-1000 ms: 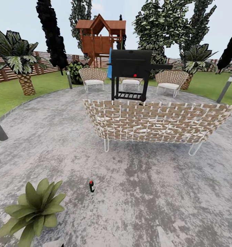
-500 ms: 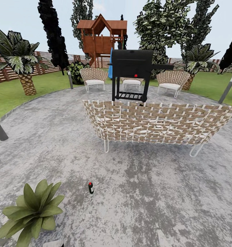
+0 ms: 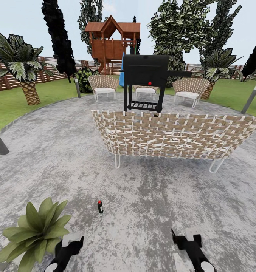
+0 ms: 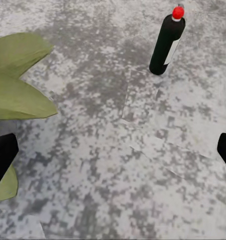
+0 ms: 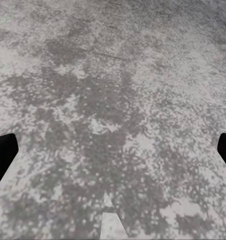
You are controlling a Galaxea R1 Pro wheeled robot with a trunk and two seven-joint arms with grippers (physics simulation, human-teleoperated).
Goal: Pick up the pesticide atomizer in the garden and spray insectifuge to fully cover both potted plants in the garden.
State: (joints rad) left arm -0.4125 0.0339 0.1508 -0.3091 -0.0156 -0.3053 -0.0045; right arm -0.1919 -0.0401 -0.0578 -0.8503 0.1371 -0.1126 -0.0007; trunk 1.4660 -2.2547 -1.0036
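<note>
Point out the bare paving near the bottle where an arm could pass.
Free: the grey mottled paving between the small dark bottle with a red cap and the woven wicker sofa, and ahead of the right pincer. Crowded: the broad-leaved green plant borders the bottle's left, beside the left pincer.
</note>
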